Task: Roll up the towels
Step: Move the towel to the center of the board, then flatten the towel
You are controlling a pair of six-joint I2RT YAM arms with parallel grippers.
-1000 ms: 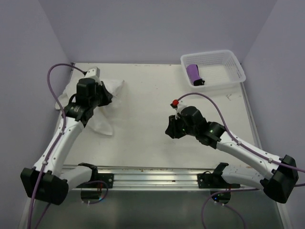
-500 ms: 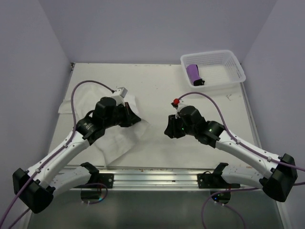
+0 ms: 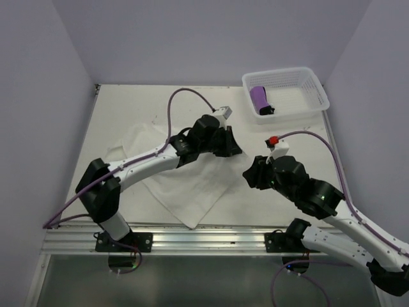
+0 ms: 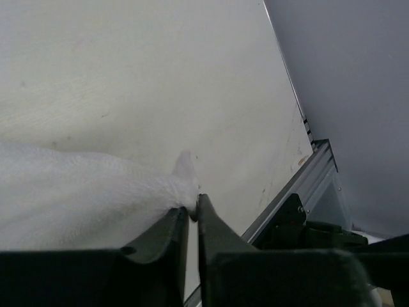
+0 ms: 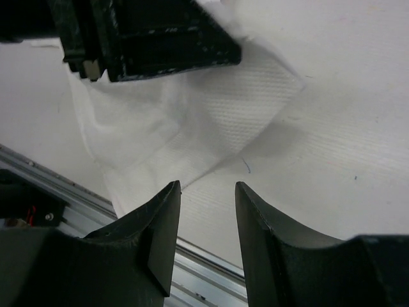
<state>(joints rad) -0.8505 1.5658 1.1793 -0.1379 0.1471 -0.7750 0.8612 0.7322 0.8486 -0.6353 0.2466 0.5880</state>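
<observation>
Here, the white towel (image 3: 185, 185) had been dragged from the side farthest from the basket (image 3: 319, 96) toward it, one corner pinched in the closed left gripper (image 4: 193, 211). The right gripper (image 5: 208, 192), widened to a moderate gap and empty, was brought beside that corner. The purple towel (image 3: 258, 97) lay inside the basket, apparently rolled, so only the white one was judged left to roll.

Table (image 3: 128, 109): far right corner taken by basket (image 3: 300, 89); centre crossed by left arm (image 3: 147, 163) over white towel (image 3: 185, 192); far left corner unobstructed.
</observation>
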